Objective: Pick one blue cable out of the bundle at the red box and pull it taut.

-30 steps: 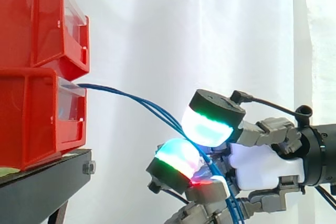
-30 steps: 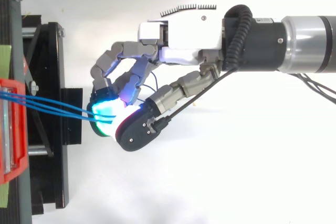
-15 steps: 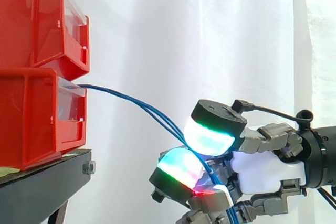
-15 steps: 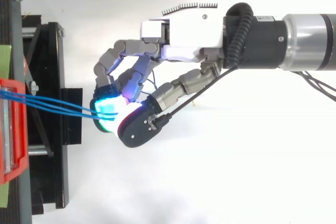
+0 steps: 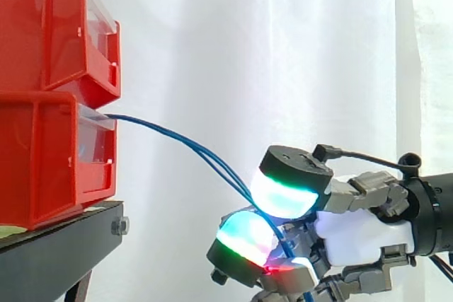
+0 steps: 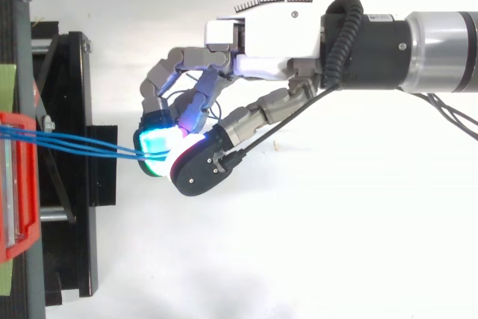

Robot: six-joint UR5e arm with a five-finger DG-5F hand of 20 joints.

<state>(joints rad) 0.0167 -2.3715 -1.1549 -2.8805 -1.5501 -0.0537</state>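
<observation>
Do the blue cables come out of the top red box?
No, the blue cables run out of the lower red box, beneath the upper red box.

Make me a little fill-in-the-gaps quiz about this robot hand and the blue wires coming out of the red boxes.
1. The blue cables come out of the ____ of the two stacked red bins.
2. The bins rest on a ____ stand.
3. In the side view, the cables slope ____ from the bin to the hand.
4. In that view the hand, its fingers curled round the cables, is to the ____ of the bins.

Missing words: lower; black; downward; right.
</observation>
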